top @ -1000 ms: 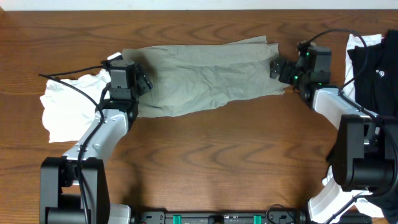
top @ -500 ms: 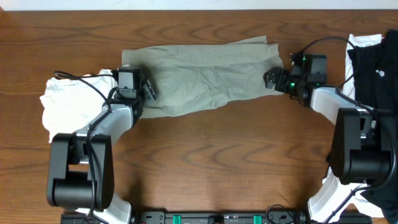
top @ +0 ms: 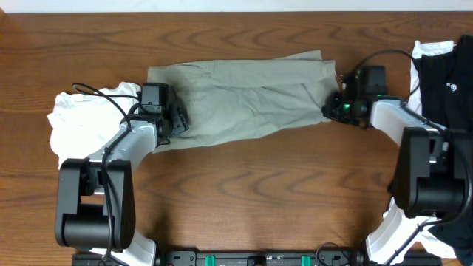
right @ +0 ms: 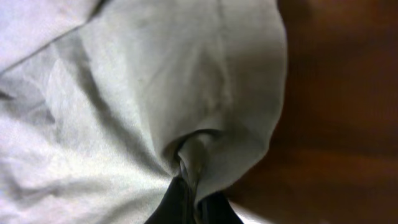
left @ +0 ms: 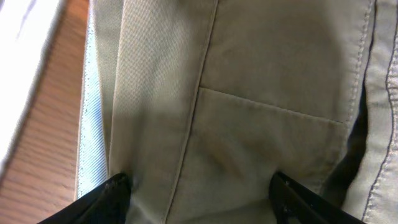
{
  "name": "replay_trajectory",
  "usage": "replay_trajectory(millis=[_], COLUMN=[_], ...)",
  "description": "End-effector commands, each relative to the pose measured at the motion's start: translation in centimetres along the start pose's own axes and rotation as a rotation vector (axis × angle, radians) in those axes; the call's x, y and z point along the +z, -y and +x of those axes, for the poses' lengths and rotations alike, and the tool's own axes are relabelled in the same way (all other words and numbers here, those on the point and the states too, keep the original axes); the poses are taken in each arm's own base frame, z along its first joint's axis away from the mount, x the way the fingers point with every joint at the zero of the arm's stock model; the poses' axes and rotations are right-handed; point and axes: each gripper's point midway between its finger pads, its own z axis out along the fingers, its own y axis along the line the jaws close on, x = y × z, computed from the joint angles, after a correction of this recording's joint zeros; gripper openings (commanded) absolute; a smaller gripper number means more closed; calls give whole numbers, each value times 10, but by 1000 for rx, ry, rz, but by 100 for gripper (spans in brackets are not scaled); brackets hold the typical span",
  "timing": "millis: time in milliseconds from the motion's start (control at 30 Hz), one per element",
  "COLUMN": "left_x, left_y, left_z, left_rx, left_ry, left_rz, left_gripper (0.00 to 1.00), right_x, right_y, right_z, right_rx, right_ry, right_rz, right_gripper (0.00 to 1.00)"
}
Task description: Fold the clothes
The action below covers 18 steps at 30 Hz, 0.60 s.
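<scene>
The khaki shorts (top: 244,96) lie flattened across the back middle of the wooden table, waistband to the left and leg hems to the right. My left gripper (top: 177,120) rests on their left end. In the left wrist view it (left: 199,199) is open, its black fingertips (left: 112,194) pressed wide apart on flat khaki cloth (left: 261,68), beside the pale blue inner waistband (left: 93,124). My right gripper (top: 334,109) is at the lower right corner of the shorts. The right wrist view shows it (right: 191,196) shut on a pinched fold of the leg hem (right: 199,146).
A crumpled white garment (top: 77,125) lies left of the shorts, under the left arm's cable. A black garment with white trim (top: 443,74) sits at the right edge, behind the right arm. Bare wood (top: 251,192) stretches in front of the shorts.
My right gripper was open and has shut on the hem at the shorts' right end. The left gripper has come down onto the shorts' left end, staying open.
</scene>
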Motion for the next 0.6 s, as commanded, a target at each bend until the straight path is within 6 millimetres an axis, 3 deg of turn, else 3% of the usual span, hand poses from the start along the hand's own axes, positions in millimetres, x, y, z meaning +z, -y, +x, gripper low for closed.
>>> replay_trajectory(millis=[0,133,267,467,567], left_x=[5,-6,-16,-19,-19], left_y=[7,4,-8,-12,-11], left_z=[44,84,107,115,114], left_rx=[-14,-36,-43,19,53], left_ry=[-185,-368,-469,-501,-498], left_rz=[82,86,38,36,46], left_gripper=[73,73,73,73,73], right_x=[0,-18,-36,-53,-56], right_y=[77,114,142,165,169], right_z=[31,46,64,81,83], right_rx=[169,297,410,496,488], right_ry=[-88,-147,-202,-249,-256], right_rz=[198,245,286,304,297], right_gripper=[1,1,1,2,12])
